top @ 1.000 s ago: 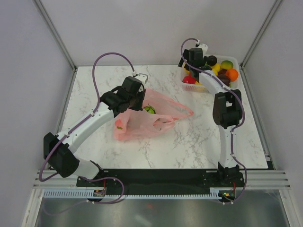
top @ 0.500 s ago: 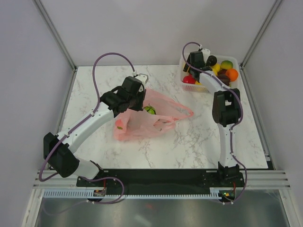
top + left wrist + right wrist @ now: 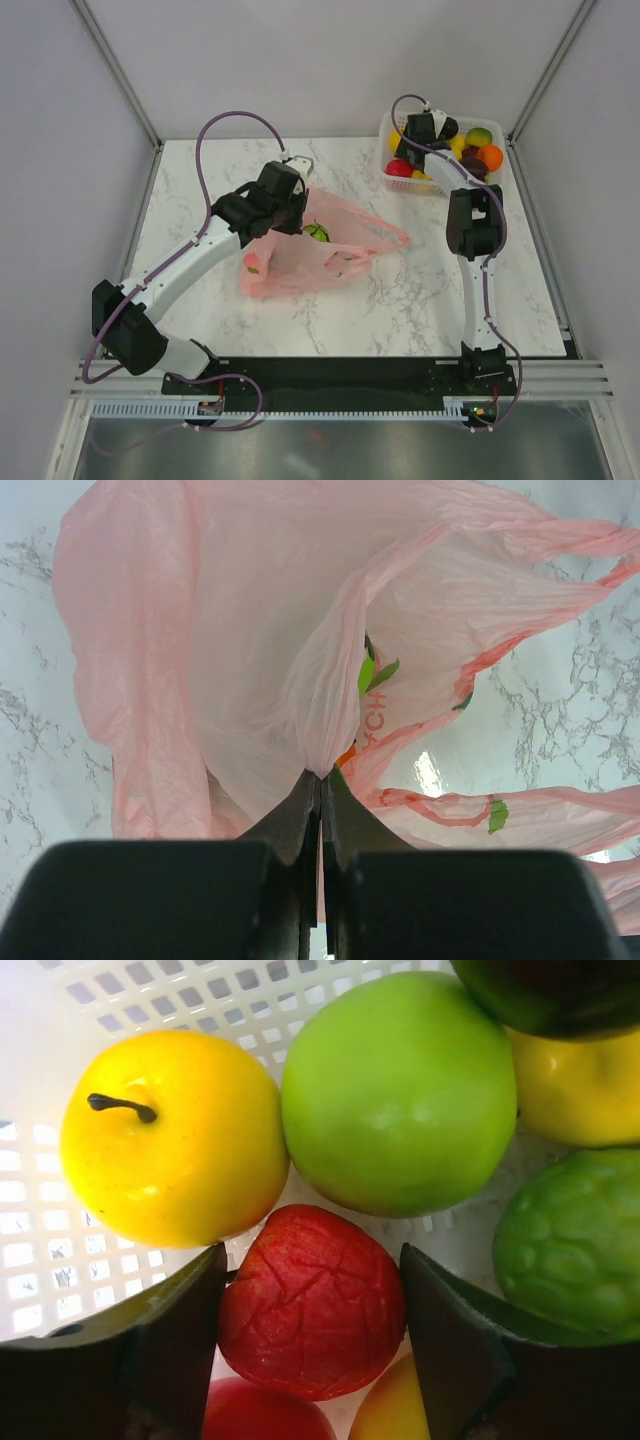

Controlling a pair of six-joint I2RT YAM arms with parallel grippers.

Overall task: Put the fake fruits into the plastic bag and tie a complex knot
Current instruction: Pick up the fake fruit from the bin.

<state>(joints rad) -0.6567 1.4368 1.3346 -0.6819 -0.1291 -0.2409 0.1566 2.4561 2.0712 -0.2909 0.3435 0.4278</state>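
Observation:
The pink plastic bag (image 3: 330,250) lies on the marble table, with a green fruit (image 3: 316,232) showing at its mouth. My left gripper (image 3: 287,200) is shut on a fold of the bag's rim (image 3: 325,720) and holds it up; the jaws (image 3: 322,778) pinch the film. My right gripper (image 3: 421,135) is down in the white basket (image 3: 384,128). In the right wrist view it has just closed, one finger on each side of a wrinkled red fruit (image 3: 310,1305). A yellow apple (image 3: 170,1150), a green apple (image 3: 400,1090) and a bumpy green fruit (image 3: 575,1240) lie around it.
The basket stands at the back right corner and holds several more fruits, among them an orange one (image 3: 490,156), a dark purple one (image 3: 449,127) and a red one (image 3: 400,168). The bag's handles (image 3: 390,238) trail to the right. Frame posts stand at the table's corners.
My right gripper has moved to the right and down into the basket, over the fruits. My left gripper and the bag have not moved.

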